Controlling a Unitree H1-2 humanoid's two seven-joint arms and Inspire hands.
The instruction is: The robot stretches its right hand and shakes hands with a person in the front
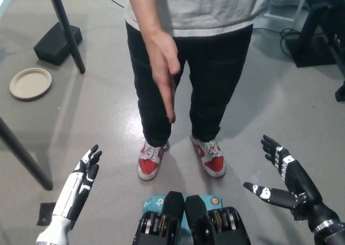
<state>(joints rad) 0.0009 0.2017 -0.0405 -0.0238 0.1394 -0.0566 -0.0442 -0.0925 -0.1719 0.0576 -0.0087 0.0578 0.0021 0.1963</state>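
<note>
Here the right hand [288, 183] sits low at the picture's right, spread wide and holding nothing, thumb splayed toward the middle. The person's hand [164, 75] hangs extended in front of the dark trousers, flat and edge-on, fingertips pointing down toward the red shoes [180, 159]. The two hands are well apart: the person's hand lies up and to the left of the right hand, nearer the picture's centre, with one of the person's legs and some floor [97, 110] between them.

The step in hand appears to be the reach. To do it well, the right hand should likely travel forward and inward, rolling so its palm faces the offered palm, thumb uppermost. It should stay spread until the palms meet. Closing should be gentle and come last, since the grasped thing is soft and living; closing early would strike the person's fingers rather than wrap them.

The left hand [81, 186] rests at lower left, fingers extended and apart, empty, and takes no part.
</note>
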